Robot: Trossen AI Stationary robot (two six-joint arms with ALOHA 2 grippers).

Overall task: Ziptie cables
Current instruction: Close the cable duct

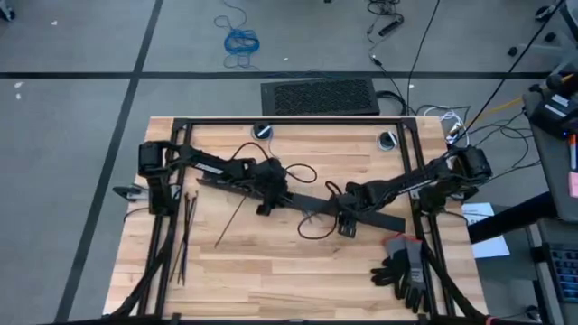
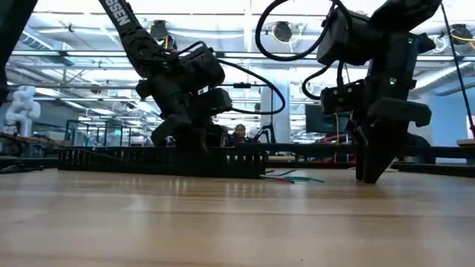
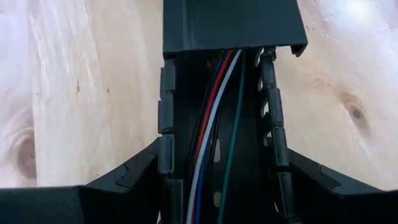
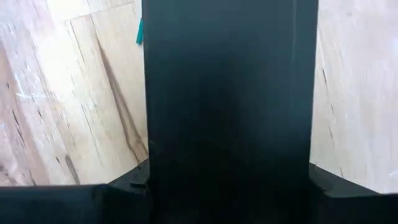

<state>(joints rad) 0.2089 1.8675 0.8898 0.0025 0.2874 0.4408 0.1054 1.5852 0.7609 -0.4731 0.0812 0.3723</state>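
A long black slotted bar (image 1: 307, 203) lies slantwise across the table's middle. The cables (image 3: 214, 124), thin red, blue, white and green wires, run inside its open channel and pass under its cover (image 3: 233, 25); their loose ends (image 2: 293, 178) stick out onto the table. My left gripper (image 1: 267, 191) stands over the open stretch (image 3: 217, 162), shut on it. My right gripper (image 1: 348, 217) points down over the covered stretch (image 4: 230, 112), shut on it. Several zipties (image 1: 185, 235) lie flat near the table's left edge, and one lies apart (image 1: 230, 221). My left gripper comes from above with one finger on each slotted side wall (image 3: 163, 149) of the bar's open stretch, the fingers across the bar. The bar lies flat on the table. My right gripper comes from above, pointing down, its fingers at the two long edges (image 4: 148, 165) of the covered stretch, across the bar. The cover there is held up off the table.
A pair of dark gloves (image 1: 405, 266) lies at the table's near right. Black arm cables loop beside the bar (image 1: 314, 227). A dark frame (image 1: 289, 122) runs along the far and side edges. Bare wood lies toward the near edge (image 1: 289, 280).
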